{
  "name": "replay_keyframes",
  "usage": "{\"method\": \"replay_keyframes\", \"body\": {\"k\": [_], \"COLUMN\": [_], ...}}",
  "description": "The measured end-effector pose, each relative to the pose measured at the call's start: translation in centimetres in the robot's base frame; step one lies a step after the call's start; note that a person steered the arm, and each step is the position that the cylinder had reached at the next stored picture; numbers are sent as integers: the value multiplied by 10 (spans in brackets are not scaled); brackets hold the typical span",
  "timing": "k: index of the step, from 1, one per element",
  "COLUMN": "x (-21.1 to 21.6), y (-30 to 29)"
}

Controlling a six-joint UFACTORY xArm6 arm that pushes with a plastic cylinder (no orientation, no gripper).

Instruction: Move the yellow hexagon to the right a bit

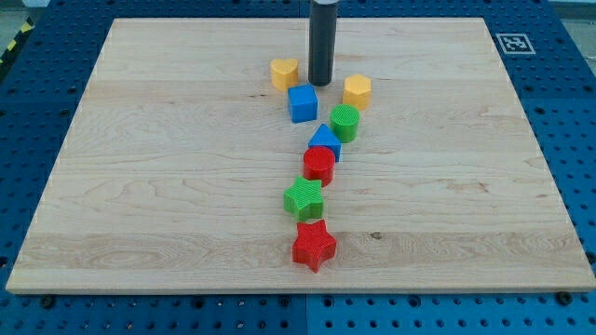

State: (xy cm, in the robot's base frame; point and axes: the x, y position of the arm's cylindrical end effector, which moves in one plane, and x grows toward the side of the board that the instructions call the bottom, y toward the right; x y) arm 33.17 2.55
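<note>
The yellow hexagon sits on the wooden board near the view's top, right of centre. My tip is on the board just left of it, with a small gap, between the hexagon and the yellow heart. The blue cube lies just below and left of the tip. The rod rises straight up out of the view's top.
A green cylinder, blue triangle, red cylinder, green star and red star run in a line down the middle. A marker tag sits at the board's top right corner.
</note>
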Motion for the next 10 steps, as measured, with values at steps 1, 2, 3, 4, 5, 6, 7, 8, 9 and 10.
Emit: {"method": "replay_keyframes", "body": {"k": [1, 2, 3, 4, 5, 6, 7, 8, 9, 10], "x": [0, 6, 22, 23, 23, 23, 23, 26, 37, 48], "y": [-4, -5, -3, 12, 39, 67, 69, 60, 52, 40]}}
